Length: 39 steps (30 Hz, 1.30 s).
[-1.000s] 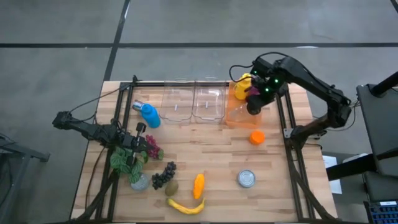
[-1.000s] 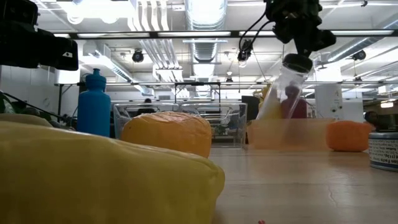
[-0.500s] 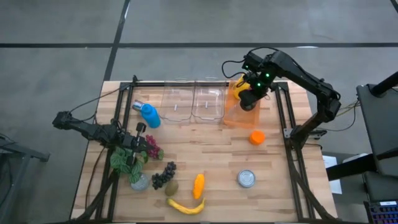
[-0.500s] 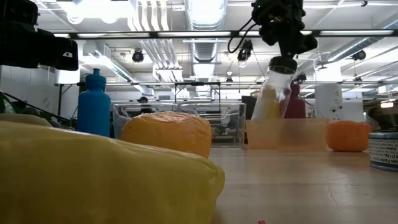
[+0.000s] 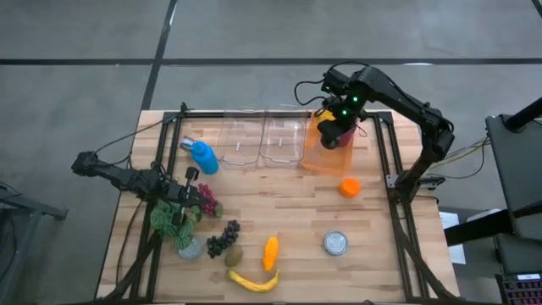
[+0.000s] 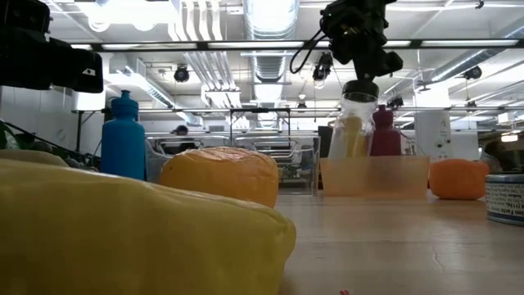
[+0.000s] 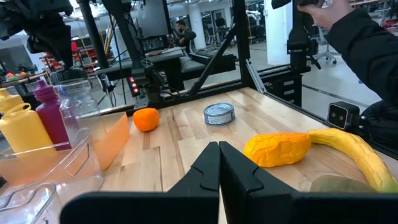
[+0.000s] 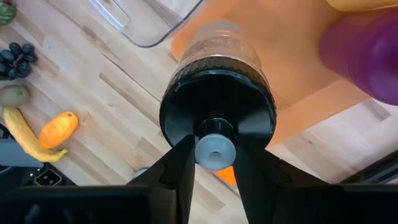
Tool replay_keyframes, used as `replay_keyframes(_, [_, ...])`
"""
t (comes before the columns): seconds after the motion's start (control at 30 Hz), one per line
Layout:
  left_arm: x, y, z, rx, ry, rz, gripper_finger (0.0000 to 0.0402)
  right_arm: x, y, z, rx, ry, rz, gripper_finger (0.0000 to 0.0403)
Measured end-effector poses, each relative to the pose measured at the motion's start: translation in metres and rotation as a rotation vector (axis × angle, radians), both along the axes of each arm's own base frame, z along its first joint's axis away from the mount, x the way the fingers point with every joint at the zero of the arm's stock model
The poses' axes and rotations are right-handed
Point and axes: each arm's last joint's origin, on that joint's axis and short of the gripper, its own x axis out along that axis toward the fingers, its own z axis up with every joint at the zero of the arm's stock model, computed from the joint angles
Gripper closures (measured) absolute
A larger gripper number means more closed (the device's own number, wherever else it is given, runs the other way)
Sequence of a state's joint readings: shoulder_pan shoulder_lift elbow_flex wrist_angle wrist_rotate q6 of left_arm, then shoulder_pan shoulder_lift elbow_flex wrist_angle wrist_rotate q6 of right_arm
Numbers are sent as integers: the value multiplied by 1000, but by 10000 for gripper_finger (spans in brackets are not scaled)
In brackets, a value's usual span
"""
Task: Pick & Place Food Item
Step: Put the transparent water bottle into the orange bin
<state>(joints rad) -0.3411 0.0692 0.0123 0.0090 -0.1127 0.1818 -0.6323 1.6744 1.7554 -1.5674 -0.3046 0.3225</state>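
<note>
Gripping the small knob atop a clear plastic bottle with a black cap (image 8: 216,112), right end effector (image 8: 214,163) narrowly parted, bottle upright in the orange translucent bin (image 5: 329,158) on the wooden counter (image 5: 288,212); left end effector (image 7: 219,163) closed, empty.

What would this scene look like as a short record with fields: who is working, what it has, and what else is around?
working arm: right tool above the orange bin
fingers: either side of the knob on the clear bottle
bottle: upright in the bin, beside the yellow bottle and purple bottle
waiting arm: left tool shut, at the table's left
on the table: orange, tin can, banana, grapes, blue bottle
</note>
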Motion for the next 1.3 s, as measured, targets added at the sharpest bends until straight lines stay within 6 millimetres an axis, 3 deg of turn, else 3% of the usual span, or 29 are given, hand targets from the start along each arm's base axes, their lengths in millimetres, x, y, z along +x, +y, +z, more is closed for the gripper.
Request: replay_keyframes(1.3, [0, 0, 0, 0, 0, 0, 400, 0, -1, 0, -3, 18, -40, 300])
